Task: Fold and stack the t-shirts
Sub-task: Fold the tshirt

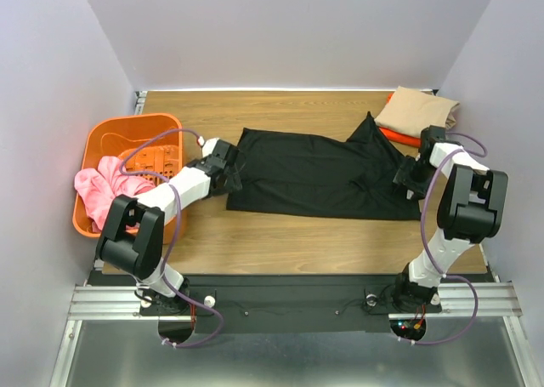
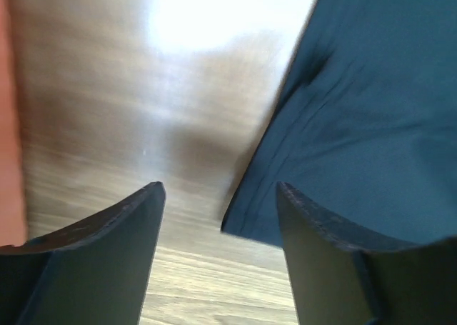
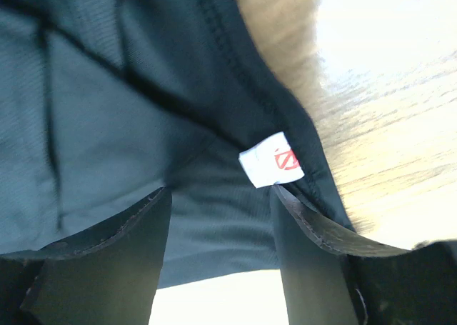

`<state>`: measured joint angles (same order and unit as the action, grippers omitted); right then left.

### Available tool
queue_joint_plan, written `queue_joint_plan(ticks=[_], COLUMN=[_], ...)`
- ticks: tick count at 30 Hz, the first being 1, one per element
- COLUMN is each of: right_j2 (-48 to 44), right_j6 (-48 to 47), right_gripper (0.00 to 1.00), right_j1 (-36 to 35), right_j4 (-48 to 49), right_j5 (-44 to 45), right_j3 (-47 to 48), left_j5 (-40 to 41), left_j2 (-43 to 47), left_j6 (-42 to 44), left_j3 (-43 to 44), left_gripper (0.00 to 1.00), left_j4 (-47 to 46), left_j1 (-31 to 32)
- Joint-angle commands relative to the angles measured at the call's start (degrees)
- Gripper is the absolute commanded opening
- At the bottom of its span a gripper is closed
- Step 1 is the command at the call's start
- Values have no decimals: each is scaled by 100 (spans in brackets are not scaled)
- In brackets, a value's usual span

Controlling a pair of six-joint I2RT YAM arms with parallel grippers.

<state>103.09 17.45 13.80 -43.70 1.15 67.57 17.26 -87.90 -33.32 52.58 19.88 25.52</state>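
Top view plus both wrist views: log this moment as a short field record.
black t-shirt: laid out flat across the table
neck tag: white with a red mark, at the shirt's right end
tan t-shirt: folded, far right corner, lying on the orange t-shirt
basket: orange, far left, pink cloth hanging over its rim
left gripper: open, at the shirt's left edge, holding nothing
right gripper: open, over the collar area
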Motion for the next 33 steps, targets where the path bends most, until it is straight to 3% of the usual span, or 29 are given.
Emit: queue_joint_plan(ticks=[1,6,18,33], right_j2=[-640,-975,-351,334], right_j6=[-207,-190,-40,30], right_gripper=[64,65,64,58], right_j1=[17,-150,-1590,-1714], right_j4=[433,450,644,670], right_j5=[-369,-1055,-932,-642], right_j3=[28,2,423,441], left_j5=[445,24,-1303,-1400], left_j2=[379,98,-1317,-1467], left_j6=[176,493,669,599], left_j3=[885,1316,1362,570], left_gripper=[78,81,83,84], left_j4=[192,-141,-1188,-1540], left_j1=[93,392,1008,1236])
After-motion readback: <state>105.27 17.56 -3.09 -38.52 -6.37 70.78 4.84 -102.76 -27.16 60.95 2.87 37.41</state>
